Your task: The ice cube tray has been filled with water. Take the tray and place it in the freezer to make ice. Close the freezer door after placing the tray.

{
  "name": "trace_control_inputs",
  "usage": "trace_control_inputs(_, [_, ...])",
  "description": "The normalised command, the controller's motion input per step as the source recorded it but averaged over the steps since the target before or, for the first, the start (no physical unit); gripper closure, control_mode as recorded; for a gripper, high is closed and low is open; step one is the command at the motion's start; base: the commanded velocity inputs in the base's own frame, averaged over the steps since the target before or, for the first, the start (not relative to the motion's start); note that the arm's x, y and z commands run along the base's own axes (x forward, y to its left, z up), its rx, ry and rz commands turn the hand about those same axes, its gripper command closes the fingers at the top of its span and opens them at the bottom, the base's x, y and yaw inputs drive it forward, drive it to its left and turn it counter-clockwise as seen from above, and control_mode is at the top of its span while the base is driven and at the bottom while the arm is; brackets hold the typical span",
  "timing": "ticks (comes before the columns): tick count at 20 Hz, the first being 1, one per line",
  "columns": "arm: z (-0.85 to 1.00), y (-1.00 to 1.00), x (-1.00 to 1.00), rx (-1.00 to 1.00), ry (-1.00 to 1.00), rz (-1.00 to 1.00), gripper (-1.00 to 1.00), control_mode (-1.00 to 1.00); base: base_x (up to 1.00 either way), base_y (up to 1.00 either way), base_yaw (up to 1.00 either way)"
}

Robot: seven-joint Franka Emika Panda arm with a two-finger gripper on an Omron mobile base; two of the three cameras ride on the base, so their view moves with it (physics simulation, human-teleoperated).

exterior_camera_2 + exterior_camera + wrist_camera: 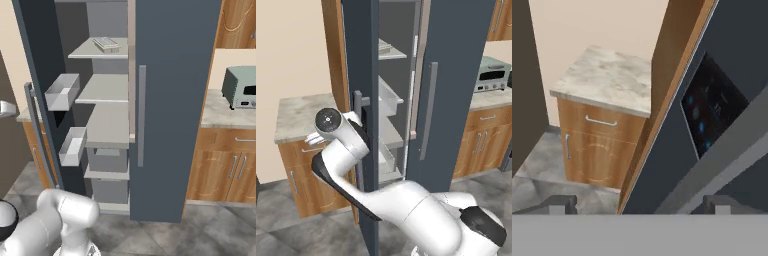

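In front of the base, the white arm bends left toward the outer face of the freezer door (362, 70), which stands open, edge-on in the left base view. In the hand view the gripper (641, 204) has its two dark fingertips (561, 204) spread wide apart with nothing between them; the door's grey bar handle (722, 160) runs slantwise just beyond the right tip, and the black dispenser panel (712, 112) sits above it. Farther left in that view stands a wooden cabinet (597, 150) with a marbled counter (604, 80). Inside the freezer (107, 115), pale bins (63, 91) hang on the door's inner face beside grey shelves. The ice cube tray (106, 43) lies flat on the top shelf (95, 50). Beyond, to the right of the shut right door (175, 100), a toaster oven (241, 87) rests on the counter.
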Motion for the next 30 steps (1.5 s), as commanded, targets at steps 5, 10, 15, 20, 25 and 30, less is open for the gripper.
trace_control_inputs(5, [-0.30, 0.13, 0.96, -0.03, 0.00, -0.04, -1.00, -1.00, 0.00, 0.00, 0.00])
trace_control_inputs(10, [-0.27, -0.27, 0.72, -0.07, -0.01, -0.13, -1.00, -1.00, 0.00, 0.00, 0.00])
trace_control_inputs(15, [-0.09, -0.71, 0.21, -0.11, -0.06, -0.22, -1.00, -1.00, 0.00, 0.00, 0.00])
trace_control_inputs(20, [0.00, -1.00, 0.00, -0.10, -0.04, -0.31, -1.00, -1.00, 0.00, 0.00, 0.00])
trace_control_inputs(25, [0.00, -1.00, 0.05, -0.07, -0.04, -0.26, -1.00, -1.00, 0.00, 0.00, 0.00])
trace_control_inputs(30, [0.00, -1.00, 0.48, -0.01, -0.15, -0.06, -1.00, -1.00, 0.00, 0.00, 0.00])
